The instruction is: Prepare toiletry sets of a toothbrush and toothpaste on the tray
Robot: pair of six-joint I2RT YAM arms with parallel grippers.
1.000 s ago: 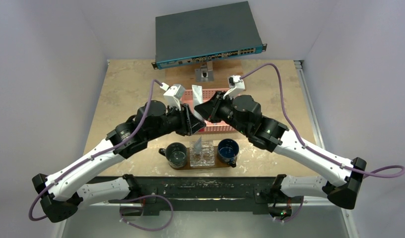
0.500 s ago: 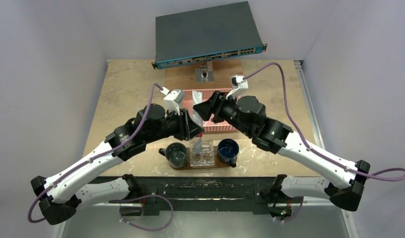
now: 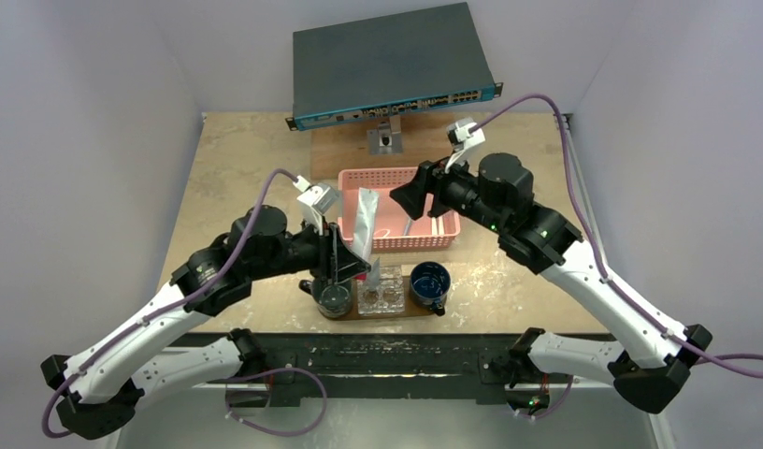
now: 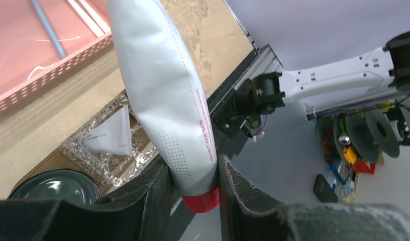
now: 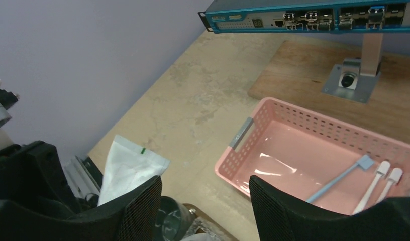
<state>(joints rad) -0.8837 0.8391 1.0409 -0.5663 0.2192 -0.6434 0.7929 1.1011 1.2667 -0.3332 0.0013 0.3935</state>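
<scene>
My left gripper (image 3: 352,265) is shut on a silvery-grey toothpaste tube (image 3: 361,223) near its red cap and holds it upright above the far edge of the dark-brown tray (image 3: 389,315). The left wrist view shows the tube (image 4: 163,90) pinched between the jaws of that gripper (image 4: 195,186). Another small tube (image 4: 110,140) lies in a crinkly clear holder on the tray. My right gripper (image 3: 408,196) is open and empty above the pink basket (image 3: 443,239). Two white toothbrushes (image 5: 381,183) and a blue one (image 5: 338,178) lie in the basket (image 5: 243,160).
Two dark mugs (image 3: 334,292) (image 3: 430,283) stand on the tray either side of the clear holder (image 3: 381,290). A grey network switch (image 3: 389,65) on a metal stand sits at the back. The arms' base rail runs along the near table edge.
The left gripper has carried the tube back from the basket toward the tray. The right gripper has drawn away from it, up and to the right, over the basket.
</scene>
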